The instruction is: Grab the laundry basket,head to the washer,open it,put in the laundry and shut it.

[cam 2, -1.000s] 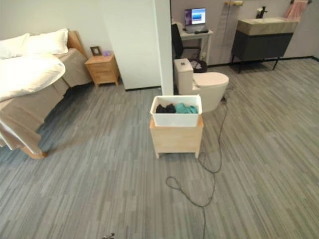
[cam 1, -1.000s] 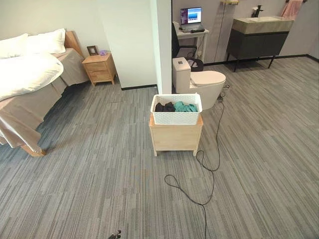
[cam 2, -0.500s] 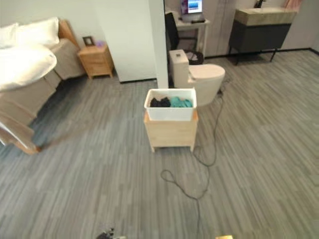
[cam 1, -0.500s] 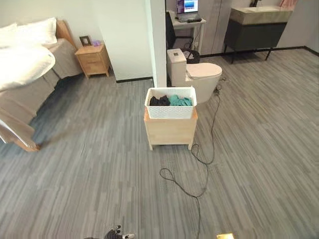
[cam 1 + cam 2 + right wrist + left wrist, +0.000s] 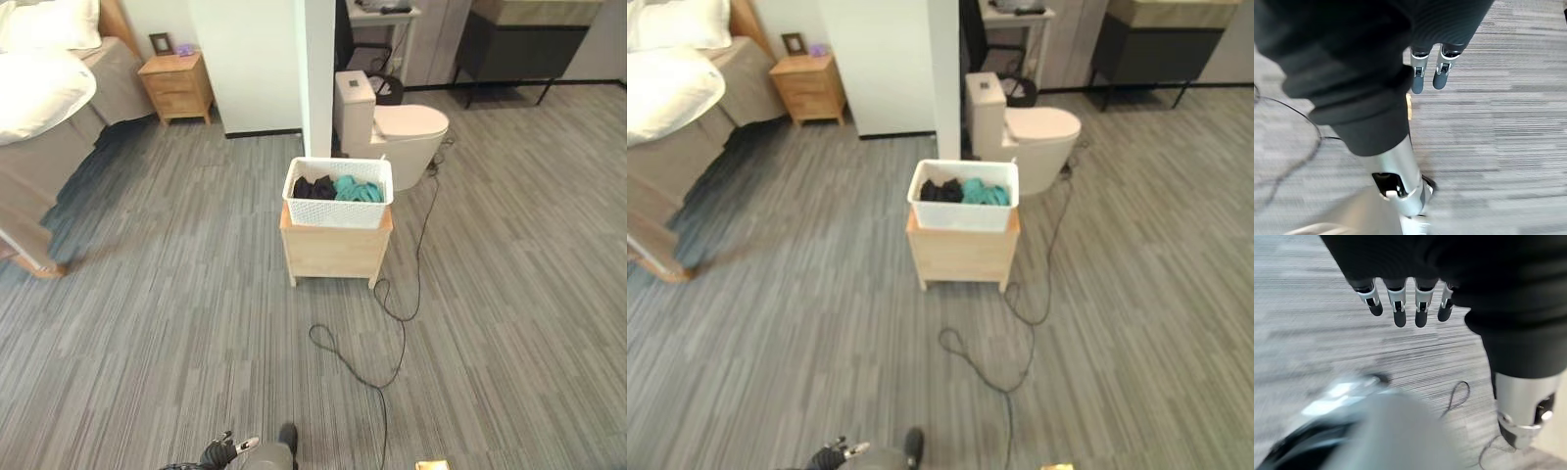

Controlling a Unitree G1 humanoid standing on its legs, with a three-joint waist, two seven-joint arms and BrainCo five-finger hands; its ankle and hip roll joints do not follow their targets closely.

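Atop a wooden stand at 12 o'clock on the grey floor, a white basket holds dark and teal laundry. Behind it at 1 o'clock sits a toilet; a bed lies at 10 o'clock. Left hand and right hand hang over the floor, fingers straight and relaxed, holding nothing.
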